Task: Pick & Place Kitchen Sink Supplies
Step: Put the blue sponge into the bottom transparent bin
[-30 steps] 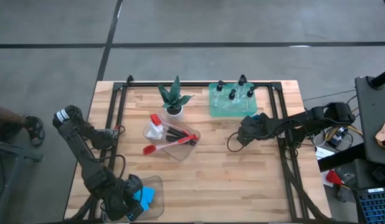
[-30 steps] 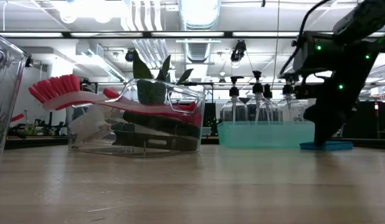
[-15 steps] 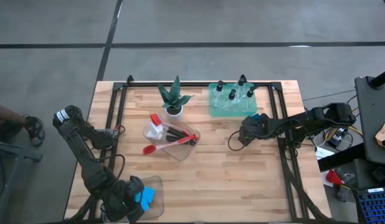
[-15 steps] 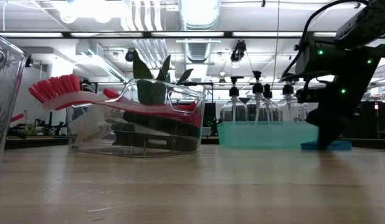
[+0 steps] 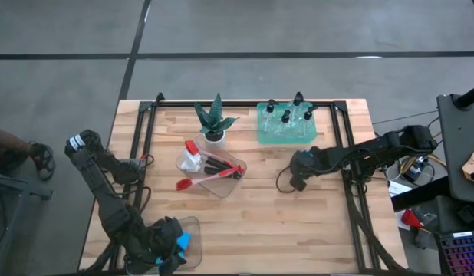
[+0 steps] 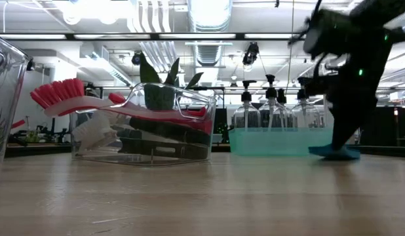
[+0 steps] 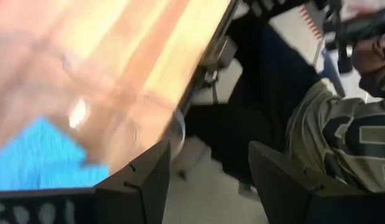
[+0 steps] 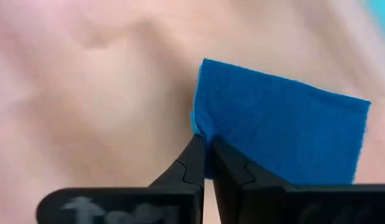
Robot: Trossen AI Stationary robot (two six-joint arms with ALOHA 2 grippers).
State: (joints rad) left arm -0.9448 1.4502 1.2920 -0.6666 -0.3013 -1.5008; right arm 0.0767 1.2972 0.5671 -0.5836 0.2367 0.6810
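Table (image 5: pixel 298 222): wooden top; carries every item below.
Left arm: reaches down the table's left side to the near-left corner.
Right arm: enters from the right edge and extends toward the table centre.
Green tray (image 5: pixel 285 132): far side, right of centre; holds four clear bottles (image 5: pixel 287 116) with black tops, all upright. Judged sorted.
Brush bin (image 5: pixel 212 167): clear, mid-table, lying tilted; holds red- and black-handled brushes (image 5: pixel 209 178), one red handle jutting over the rim. Judged sorted.
Corner bin (image 5: pixel 192 241): clear, near-left corner; a blue sponge (image 5: pixel 181 242) shows inside, partly hidden by the left arm. Count inside cannot be told.
Plant (image 5: pixel 215 120): white pot, far side, just left of the tray; not part of the task.
Left gripper (image 7: pixel 208 180): fingers part open, holding nothing; positioned at the corner bin's rim, above the sponge there.
Right gripper (image 8: pixel 206 163): fingers pinched together on the edge of a second blue sponge (image 8: pixel 283 127).
Second sponge location: just in front of the green tray, low at the table surface in the low view; contact with the wood cannot be told.
Progress: late stage, as judged. Remaining: carry the pinched sponge to the corner bin.
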